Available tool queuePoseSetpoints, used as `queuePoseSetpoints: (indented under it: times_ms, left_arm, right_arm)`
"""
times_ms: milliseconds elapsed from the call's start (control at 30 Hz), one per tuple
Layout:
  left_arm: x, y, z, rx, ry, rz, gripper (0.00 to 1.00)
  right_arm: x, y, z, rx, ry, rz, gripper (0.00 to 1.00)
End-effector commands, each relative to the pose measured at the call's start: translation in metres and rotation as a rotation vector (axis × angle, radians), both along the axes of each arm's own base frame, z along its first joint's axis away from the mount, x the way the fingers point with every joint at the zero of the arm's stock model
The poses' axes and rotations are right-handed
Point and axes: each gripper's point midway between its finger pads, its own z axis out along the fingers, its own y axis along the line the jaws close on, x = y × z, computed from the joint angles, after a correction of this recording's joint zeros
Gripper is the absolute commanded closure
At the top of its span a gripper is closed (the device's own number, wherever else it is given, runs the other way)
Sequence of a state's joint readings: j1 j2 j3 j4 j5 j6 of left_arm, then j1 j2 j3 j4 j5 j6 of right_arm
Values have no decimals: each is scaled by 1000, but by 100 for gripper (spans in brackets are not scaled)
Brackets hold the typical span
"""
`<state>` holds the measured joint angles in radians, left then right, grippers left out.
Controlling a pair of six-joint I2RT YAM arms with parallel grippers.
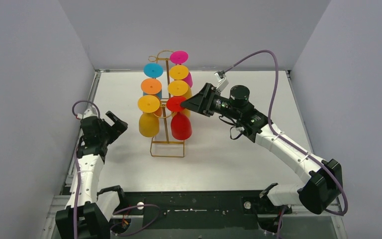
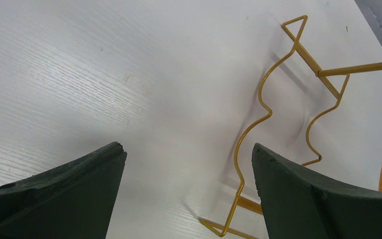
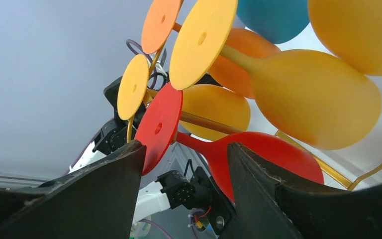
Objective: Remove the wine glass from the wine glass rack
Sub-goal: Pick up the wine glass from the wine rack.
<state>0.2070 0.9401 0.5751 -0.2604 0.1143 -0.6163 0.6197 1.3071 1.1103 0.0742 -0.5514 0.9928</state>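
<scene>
1. Top view. The thin gold wire wine glass rack [image 1: 167, 141] stands mid-way across the white table [image 1: 229, 164], hung with upside-down plastic glasses in several colours. The red plastic wine glass [image 1: 181, 127] hangs from the nearest right-hand hook, foot uppermost. The right gripper [image 1: 186, 104] is at that foot. The left gripper [image 1: 117, 121] sits well apart, to the rack's left.
2. Left wrist view. The left gripper is spread wide over bare table and holds nothing. The rack's wavy base wire lies ahead of its fingers [image 2: 54, 199].
3. Right wrist view. The right gripper is half open. The red stem runs through the gap with space on either side, so nothing is clamped yet. The red foot disc meets the left fingertip [image 3: 129, 154]; whether it touches or only overlaps, I cannot tell. A yellow plastic glass [image 3: 318, 99] hangs just above.
4. Hazards, as judged. The jaws may pinch the foot's rim instead of the stem, and the red plastic wine glass could slip out. A pull across the hook could snag the foot and tip the light rack. A careless lift could knock the yellow neighbour.
</scene>
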Motion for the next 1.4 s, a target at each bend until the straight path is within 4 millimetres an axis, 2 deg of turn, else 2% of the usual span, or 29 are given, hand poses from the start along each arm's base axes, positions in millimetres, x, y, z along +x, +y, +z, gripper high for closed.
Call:
queuePoseSetpoints:
  times_ms: [0, 100, 500, 733, 867, 967, 1200, 1367]
  left_arm:
    - [3, -2, 30, 62, -38, -91, 3]
    - [3, -3, 38, 75, -47, -113, 3]
    - [-1, -4, 46, 86, -45, -119, 3]
    - [-5, -3, 43, 80, -32, -102, 3]
    - [-6, -3, 41, 74, -26, -101, 3]
    - [-6, -12, 43, 69, -40, -162, 3]
    - [-15, -11, 37, 73, -7, -151, 3]
    - [-16, -10, 40, 71, 0, -140, 3]
  right_arm:
    - [3, 4, 41, 96, -86, -18, 43]
    - [2, 4, 42, 105, -83, -21, 48]
    - [5, 2, 46, 99, -86, -43, 66]
    - [4, 2, 54, 106, -89, -38, 72]
    - [3, 2, 57, 111, -92, -38, 80]
    - [2, 2, 58, 114, -87, -36, 86]
    - [1, 1, 60, 123, -77, -37, 92]
    - [0, 0, 62, 138, -63, -37, 92]
